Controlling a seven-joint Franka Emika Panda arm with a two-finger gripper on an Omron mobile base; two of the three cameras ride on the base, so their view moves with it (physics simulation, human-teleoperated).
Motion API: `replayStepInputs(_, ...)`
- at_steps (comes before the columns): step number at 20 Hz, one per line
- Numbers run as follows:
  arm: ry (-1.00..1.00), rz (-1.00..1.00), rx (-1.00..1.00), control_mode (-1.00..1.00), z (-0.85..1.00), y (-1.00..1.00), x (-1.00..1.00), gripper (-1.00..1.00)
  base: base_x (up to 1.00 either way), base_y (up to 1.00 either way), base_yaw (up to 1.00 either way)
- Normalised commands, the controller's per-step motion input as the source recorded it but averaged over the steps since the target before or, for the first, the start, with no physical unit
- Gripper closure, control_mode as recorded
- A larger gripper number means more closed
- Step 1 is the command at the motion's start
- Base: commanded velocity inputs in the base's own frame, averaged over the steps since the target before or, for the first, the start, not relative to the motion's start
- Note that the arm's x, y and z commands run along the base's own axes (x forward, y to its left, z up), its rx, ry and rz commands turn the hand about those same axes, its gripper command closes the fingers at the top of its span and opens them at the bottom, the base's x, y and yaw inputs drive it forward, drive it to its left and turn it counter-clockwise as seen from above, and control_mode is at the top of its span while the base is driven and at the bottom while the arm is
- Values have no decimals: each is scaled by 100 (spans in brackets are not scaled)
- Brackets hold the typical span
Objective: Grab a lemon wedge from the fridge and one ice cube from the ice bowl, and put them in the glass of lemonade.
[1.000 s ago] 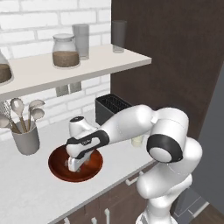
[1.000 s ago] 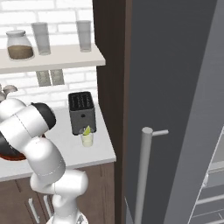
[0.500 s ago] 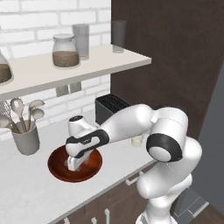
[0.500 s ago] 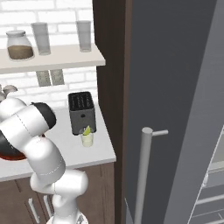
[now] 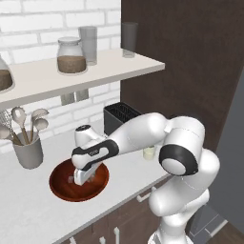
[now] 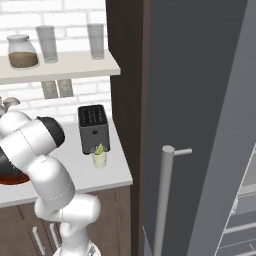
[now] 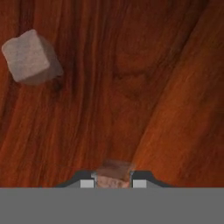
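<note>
Taking the ice bowl (image 5: pixel 62 185) as the landmark, the grey utensil cup (image 5: pixel 28 152) stands on the counter (image 5: pixel 28 219) to its left and behind it. The gripper (image 5: pixel 82 180) reaches down inside the bowl, near its middle. In the hand view the two finger tips sit close on either side of a small whitish ice cube (image 7: pixel 113 174), so the jaws appear clamped on that cube against the bowl's wooden floor (image 7: pixel 153 87). A second, loose cube (image 7: pixel 29 57) lies apart from them on the same floor.

To the right of the bowl stands the dark toaster (image 5: pixel 122 119), and just in front of it the glass of lemonade (image 6: pixel 100 158), with the lemon wedge (image 6: pixel 99 149) already perched in it. Further right again rises the fridge (image 6: pixel 210 125).

The likely trouble is the grip itself: the cube is tiny and slick, and only a sliver of it shows between the tips, so a hurried lift could let it squirt out and fall back into the bowl. A second risk comes on the way over, since the glass sits close to the toaster; a low or wide swing could knock the glass or spill it.
</note>
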Motion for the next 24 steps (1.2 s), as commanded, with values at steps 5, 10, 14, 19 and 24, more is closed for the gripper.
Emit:
replayStepInputs(5,0,0,-2,-100,20,0,-12,100,0,0,0)
replayStepInputs(10,-4,0,3,-100,51,0,-24,100,0,0,0)
replayStepInputs(14,-7,0,5,-100,21,0,-1,100,0,0,0)
replayStepInputs(19,-6,0,4,-100,10,0,-4,100,0,0,0)
replayStepInputs(24,-6,0,4,-100,12,-5,0,100,0,0,0)
